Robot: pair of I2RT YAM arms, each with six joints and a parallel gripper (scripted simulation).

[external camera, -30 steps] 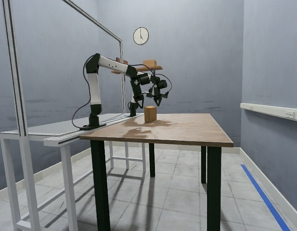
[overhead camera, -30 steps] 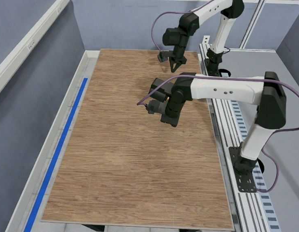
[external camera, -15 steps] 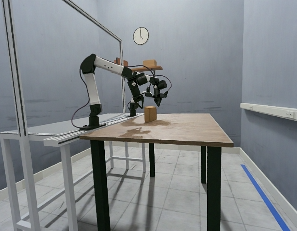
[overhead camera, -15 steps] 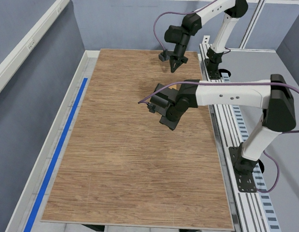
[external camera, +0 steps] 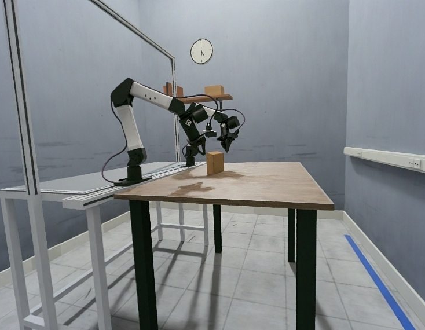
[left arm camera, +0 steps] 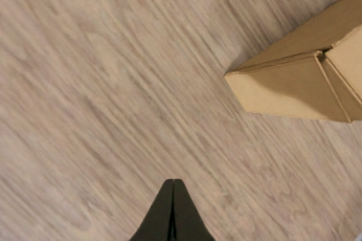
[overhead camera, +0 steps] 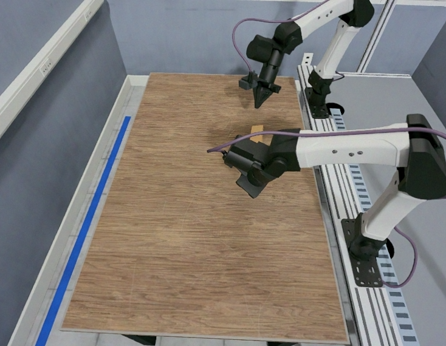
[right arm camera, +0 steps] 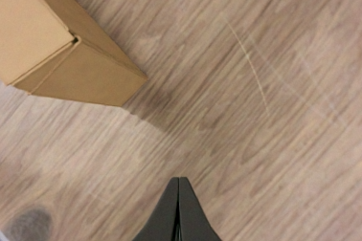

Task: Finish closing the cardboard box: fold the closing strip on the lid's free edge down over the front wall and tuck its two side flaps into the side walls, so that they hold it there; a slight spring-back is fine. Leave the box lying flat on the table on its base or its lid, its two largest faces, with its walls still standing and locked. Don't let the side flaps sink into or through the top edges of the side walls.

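Box on edge, both grippers empty

Laying the box down seemed the step in hand. The box (overhead camera: 257, 128) (external camera: 215, 162) (left arm camera: 287, 90) (right arm camera: 93, 72) stood on a narrow face between the left gripper (external camera: 226, 151) (left arm camera: 173, 190) and right gripper (overhead camera: 257, 106) (external camera: 203, 153) (right arm camera: 179, 188), apart from both; each was pinched narrow, empty. The next move called for a gentle tip onto a large face. The cardboard looked nearly shut, walls standing, corner seams slightly gapped; whether the flaps were tucked, I could not tell.

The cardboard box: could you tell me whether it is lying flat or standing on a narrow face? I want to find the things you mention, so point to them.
Standing on a narrow face: in the exterior view the box (overhead camera: 257, 133) (external camera: 215, 163) (left arm camera: 292, 86) (right arm camera: 86, 72) rises tall and slim from the tabletop.
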